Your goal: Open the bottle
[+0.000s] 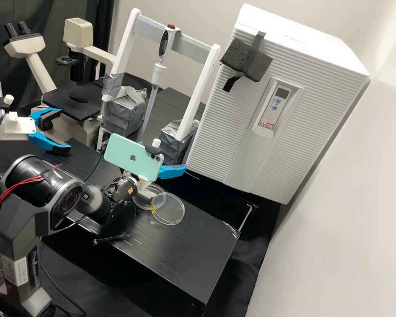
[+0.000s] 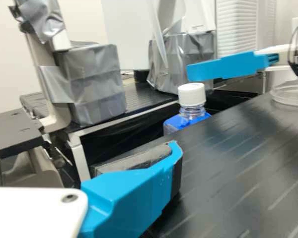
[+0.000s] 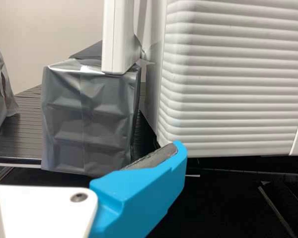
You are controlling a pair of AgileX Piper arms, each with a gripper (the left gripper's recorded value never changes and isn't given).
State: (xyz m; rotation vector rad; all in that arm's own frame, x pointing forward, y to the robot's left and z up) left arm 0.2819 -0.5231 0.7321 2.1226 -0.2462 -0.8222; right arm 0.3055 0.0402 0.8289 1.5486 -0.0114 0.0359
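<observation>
Black, ribbed bench (image 1: 185, 251) is backed by a white ribbed machine (image 1: 273, 110) on the right and a microscope (image 1: 70, 101) on the left, with a pipette (image 1: 160, 66) hung on a white stand between two grey taped blocks (image 1: 123, 110). A clear petri dish (image 1: 167, 209) is laid on the bench near its middle. The left tool (image 1: 64, 132) is held at the bench's left side beside the microscope, its blue fingers (image 1: 48, 143) spread wide and holding nothing. The bottle (image 2: 191, 106), filled with blue liquid and closed by a white cap (image 2: 191, 93), is seen from the left wrist standing upright past the bench's edge, its lower part hidden. The right tool (image 1: 169, 171) is held just above and beyond the cap, apart from it; it is wide open.
</observation>
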